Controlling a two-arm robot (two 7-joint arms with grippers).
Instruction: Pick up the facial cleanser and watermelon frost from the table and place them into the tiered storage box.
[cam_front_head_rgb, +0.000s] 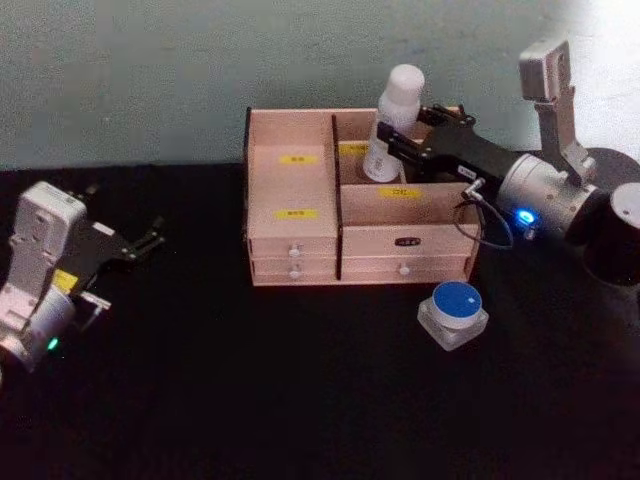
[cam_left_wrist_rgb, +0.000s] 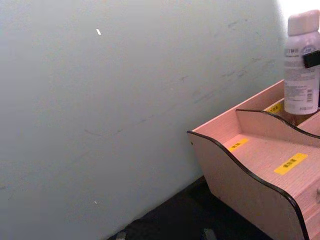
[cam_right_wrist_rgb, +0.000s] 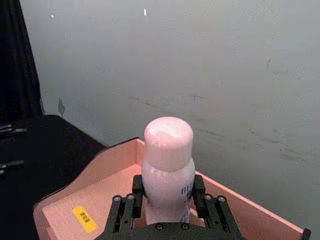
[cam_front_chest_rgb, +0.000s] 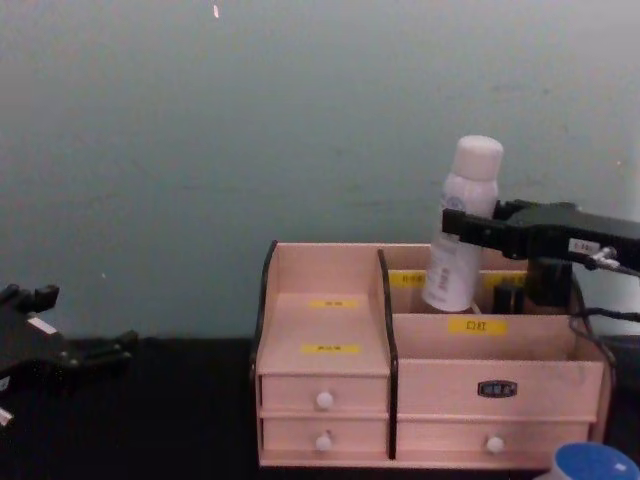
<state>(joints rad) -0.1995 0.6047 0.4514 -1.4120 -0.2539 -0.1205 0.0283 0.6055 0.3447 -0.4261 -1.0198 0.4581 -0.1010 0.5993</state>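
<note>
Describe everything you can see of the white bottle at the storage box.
The white bottle is a slim cylinder, plastic by its look, with a rounded white cap and printed text on its body. It leans slightly, lower end inside the back right compartment of the tiered storage box. The right gripper clamps its middle; whether its base rests on the floor is hidden.

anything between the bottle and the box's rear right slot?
Nothing visible. The right pincer holds the bottle, slightly tilted, with its base inside that slot of the box. The left pincer is parked at far left.
</note>
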